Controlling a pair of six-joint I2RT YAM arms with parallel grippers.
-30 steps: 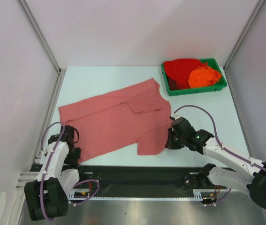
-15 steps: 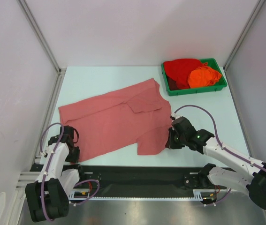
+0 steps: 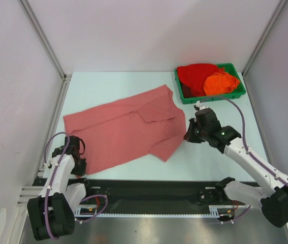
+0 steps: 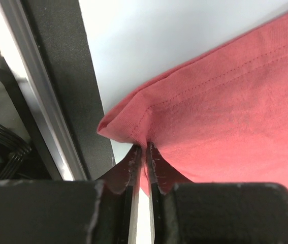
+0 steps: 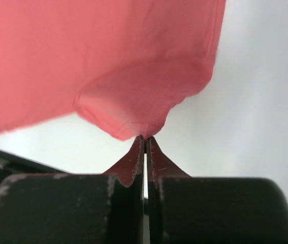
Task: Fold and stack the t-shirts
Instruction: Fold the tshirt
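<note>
From above, the salmon t-shirt [image 3: 128, 129] lies spread on the counter [image 3: 215, 152], its long axis running diagonally from the near left to the far right, collar end toward the green tray [image 3: 214, 98]. The tray sits in the far right corner and holds the red t-shirt [image 3: 197, 73] with the orange t-shirt [image 3: 220, 84] bunched beside it. Bare counter lies open beyond the shirt and to its right; the near hem runs close to the black base strip [image 3: 149, 187]. The left arm is folded low, with the left fingers [image 3: 81, 165] at the shirt's near-left corner. The right arm reaches forward, its wrist raised, with the right fingers [image 3: 188, 136] at the shirt's right edge, where the cloth is drawn up off the counter.

In the left wrist view, the fingers are closed to a thin slit, pinching the stitched hem just beside the shirt's corner. That corner overhangs the counter edge above the black strip.

In the right wrist view, the fingers are pressed together on a small peak of salmon cloth. The cloth hangs from them in a rounded fold, with pale counter to its right.
</note>
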